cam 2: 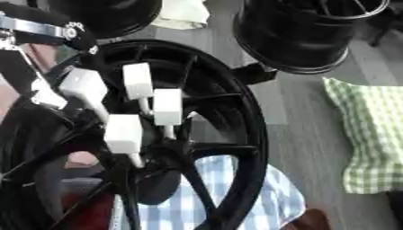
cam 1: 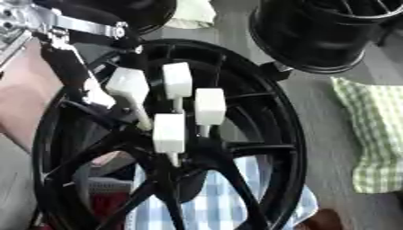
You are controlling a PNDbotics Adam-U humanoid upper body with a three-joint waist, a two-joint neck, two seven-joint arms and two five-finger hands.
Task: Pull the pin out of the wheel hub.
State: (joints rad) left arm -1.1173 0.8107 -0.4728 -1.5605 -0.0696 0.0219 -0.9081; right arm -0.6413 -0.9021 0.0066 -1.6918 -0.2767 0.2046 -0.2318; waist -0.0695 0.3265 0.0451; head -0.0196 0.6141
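Note:
A large black wheel hub (cam 1: 271, 134) lies flat and fills the middle of both views. Several pins with white block handles stick out of its centre: one upright at the top (cam 1: 177, 80), one to its right (cam 1: 209, 105), one lowest (cam 1: 169, 132). A further white pin (cam 1: 128, 85) on the left leans away from the others, its thin stem running down toward the hub's centre. My left hand (cam 1: 75, 74) comes in from the upper left, its black fingers curled against this leaning pin's handle. My right hand does not show.
A second black rim (cam 1: 315, 36) stands at the upper right, and another dark rim (cam 1: 134, 13) at the top left. A green checked cloth (cam 1: 370, 134) lies on the right. A blue checked cloth (cam 1: 212, 202) shows behind the spokes at the bottom.

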